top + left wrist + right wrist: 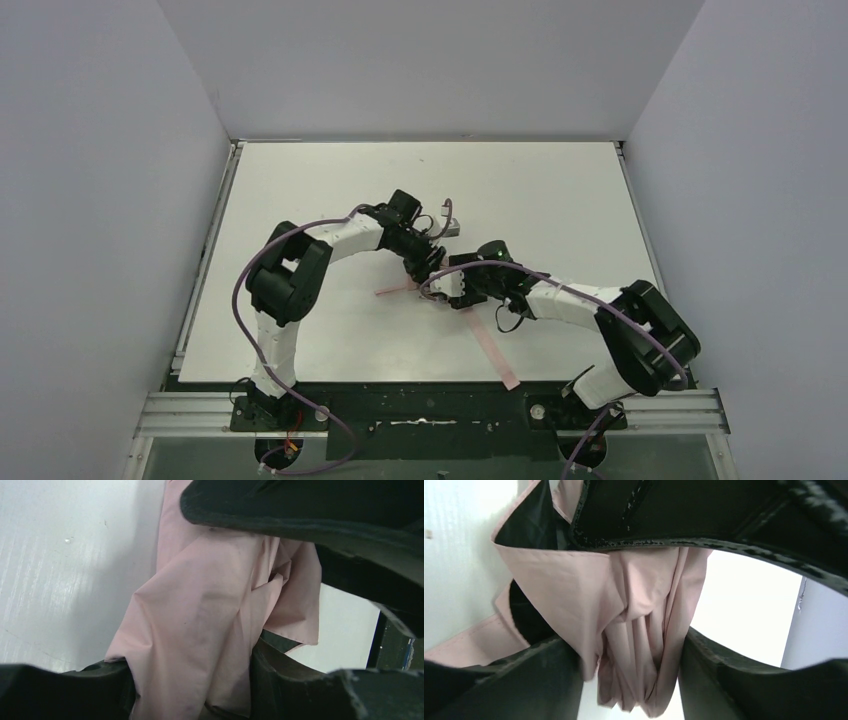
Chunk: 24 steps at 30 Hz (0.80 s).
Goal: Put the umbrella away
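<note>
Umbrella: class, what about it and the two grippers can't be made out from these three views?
Top view: most of the umbrella, hidden under the left gripper and right gripper; only pink strips show.
Left wrist view: its shaft and handle, outside the frame; close-up pink cloth fills it.
Right wrist view: whether the jaws pinch the cloth; too close, edges cut off.

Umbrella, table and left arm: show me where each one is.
umbrella (639,630), right wrist view, on the bunched pink fabric.
table (540,190), top view, on its bare white surface.
left arm (290,280), top view, on its black elbow joint.
</note>
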Motion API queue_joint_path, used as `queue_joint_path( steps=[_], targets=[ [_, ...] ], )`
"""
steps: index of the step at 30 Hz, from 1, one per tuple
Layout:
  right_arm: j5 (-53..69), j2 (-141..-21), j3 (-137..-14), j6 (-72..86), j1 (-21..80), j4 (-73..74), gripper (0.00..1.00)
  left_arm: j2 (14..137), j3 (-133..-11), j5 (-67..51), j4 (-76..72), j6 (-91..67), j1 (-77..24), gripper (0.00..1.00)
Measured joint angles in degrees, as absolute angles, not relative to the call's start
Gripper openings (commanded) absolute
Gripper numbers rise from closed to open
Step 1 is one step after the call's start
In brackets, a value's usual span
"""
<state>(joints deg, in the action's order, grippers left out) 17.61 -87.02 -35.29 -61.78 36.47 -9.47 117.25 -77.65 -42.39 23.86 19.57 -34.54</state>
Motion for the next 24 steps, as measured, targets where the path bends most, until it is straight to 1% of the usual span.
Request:
queue_joint_path(
  steps=[3,6,13,18,22,24],
  targets=[
    [18.3,-83.5,-35.3,-60.3,36.5,-5.6,0.71,117.2,-77.6,-41.4,23.9,19.6,-34.8,0.0],
    [19.4,-78.6,-35.3,-57.3,36.8,-1.7,0.73,117.2,-77.6,-40.4,23.8,19.7,-34.9,0.0],
    [21.2,-61.5,-34.9,-45.2,36.9,3.7,0.75,116.7,-77.6,-37.2,23.4,19.7,-35.4,0.0],
    [16.9,-50.5,-32.9,-33.3,36.7,3.7,0.78,115.9,-77.5,-33.5,22.8,20.3,-36.2,0.0],
    [12.1,-48.8,-33.5,-23.0,33.1,3.7,0.77,114.8,-76.9,-29.9,22.4,21.4,-37.5,0.0],
    [10.8,-50.7,-35.4,-17.2,28.8,5.1,0.77,114.3,-76.5,-28.2,22.3,21.9,-38.2,0.0]
  ],
)
